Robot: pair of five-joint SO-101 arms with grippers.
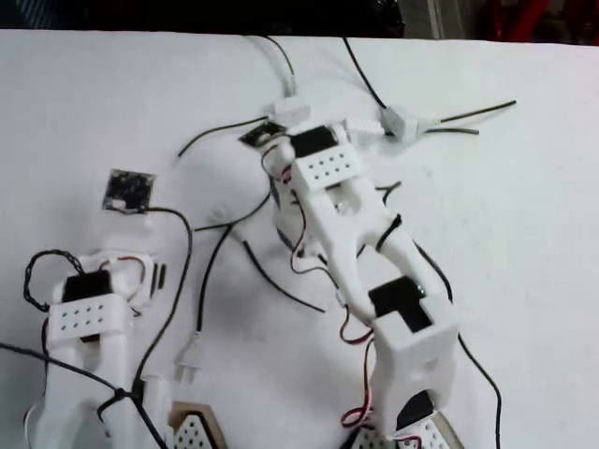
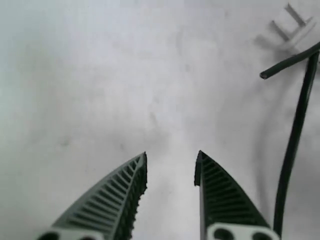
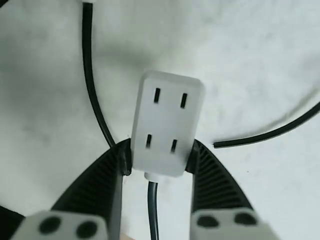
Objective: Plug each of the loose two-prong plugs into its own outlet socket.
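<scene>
- Two tools, two states: the right tool is clenched on the sides of the white outlet block, near its cord end. Both pairs of slots face up, and both are empty.
- That outlet block sits toward the far edge of the tabletop, about midway along it.
- Released and holding nothing, the left tool hangs over bare tabletop near the front left corner. A black cable runs just beside it, and two thin prongs show farther out.
- One loose plug lies near the front edge between the two arms, well apart from the outlet block.
- Step in hand, as I judge it: steadying the outlet, with no plug seated yet.
- Next, the left tool probably needs to take the loose plug by its body, leaving the prongs free. It then has to carry the plug across, line the prongs up with one slot pair, and push straight in while the right tool braces.
</scene>
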